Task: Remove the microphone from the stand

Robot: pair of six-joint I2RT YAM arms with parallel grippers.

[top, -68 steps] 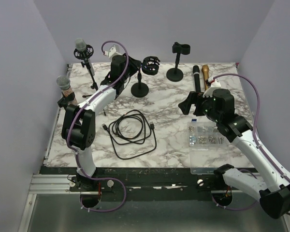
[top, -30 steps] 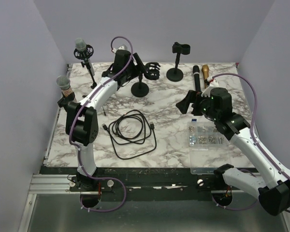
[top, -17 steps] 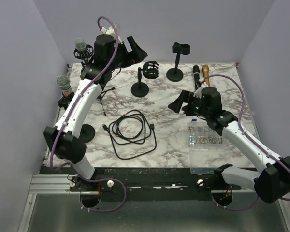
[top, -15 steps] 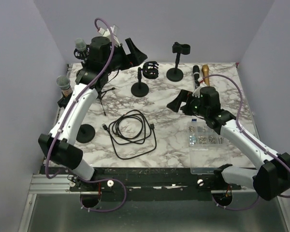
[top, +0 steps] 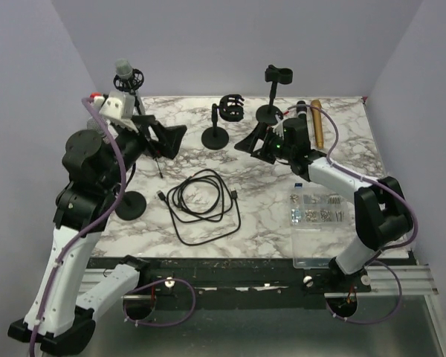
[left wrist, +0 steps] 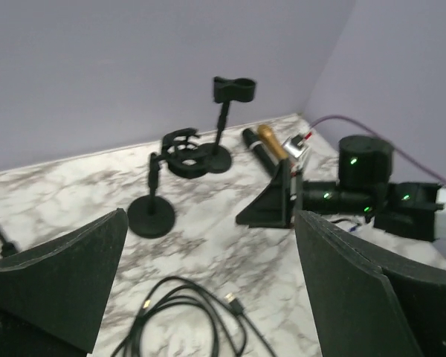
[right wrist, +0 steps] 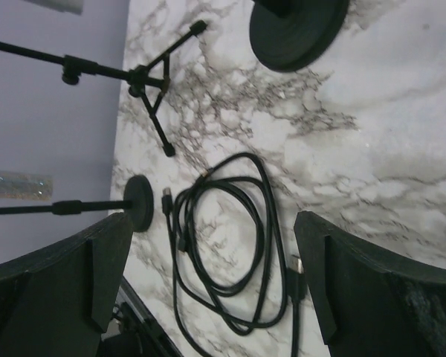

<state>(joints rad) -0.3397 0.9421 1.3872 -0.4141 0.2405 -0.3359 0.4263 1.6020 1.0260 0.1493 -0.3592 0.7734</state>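
Note:
A grey-headed microphone [top: 123, 71] sits in its tripod stand [right wrist: 145, 74] at the back left. A second, glittery microphone [right wrist: 15, 184] rests on a thin stand with a round base [top: 131, 203]; in the top view my left arm hides it. Raised over the left side, my left gripper [top: 174, 137] [left wrist: 209, 219] is open and empty, and it points right. My right gripper [top: 247, 148] [right wrist: 213, 223] reaches in from the right. It is also open and empty, low over the table's middle. Neither gripper touches a microphone or a stand.
A coiled black cable [top: 204, 201] lies at the centre. Two empty stands, one with a shock mount [top: 230, 104] and one with a clip [top: 277, 74], stand at the back. A black microphone [top: 301, 111] and a gold one [top: 317, 123] lie at the back right. Front right holds a clear parts box [top: 320, 212].
My left arm has swung from the back stands to the near left, rising, with its jaws spreading wider. My right arm has stretched left toward the table's middle, still open.

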